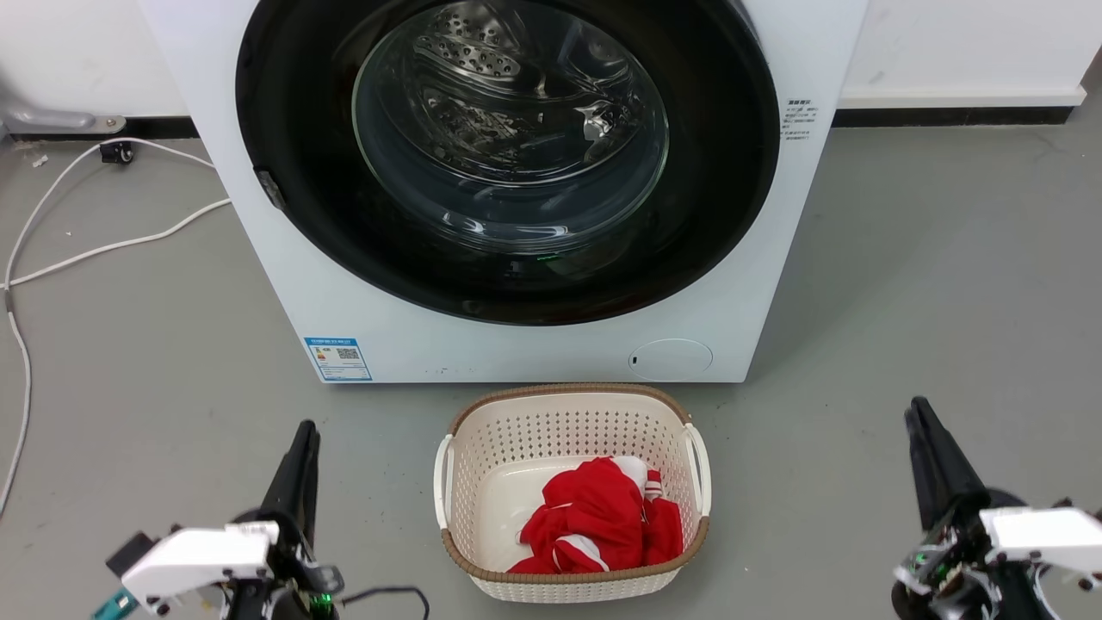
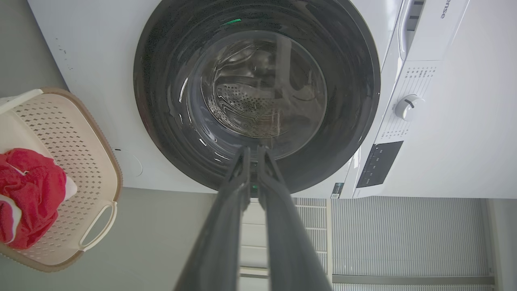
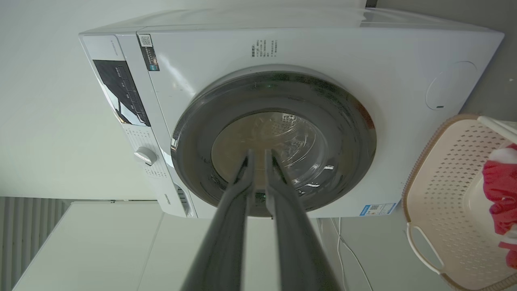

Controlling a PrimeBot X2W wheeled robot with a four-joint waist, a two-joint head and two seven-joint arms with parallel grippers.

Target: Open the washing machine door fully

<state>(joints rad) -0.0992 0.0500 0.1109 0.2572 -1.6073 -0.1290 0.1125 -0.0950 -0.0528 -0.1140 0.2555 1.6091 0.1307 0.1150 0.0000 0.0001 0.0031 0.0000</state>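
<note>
The door (image 1: 508, 288) sits closed, flush in the front of the washer (image 1: 284, 284). The left tool (image 1: 303, 443) and right tool (image 1: 923, 426) hang well short of the washer, each narrowed to a slit and gripping nothing. A basket (image 1: 568, 389) holding red cloth (image 1: 594, 517) stands just before the washer.

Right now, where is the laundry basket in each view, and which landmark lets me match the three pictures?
Head view: the laundry basket is at bottom centre, on the floor in front of the washing machine.
Left wrist view: the basket is at the left edge, below the middle.
Right wrist view: the basket is at the right edge, lower half.
Shared landmark: the round black washing machine door.
</note>
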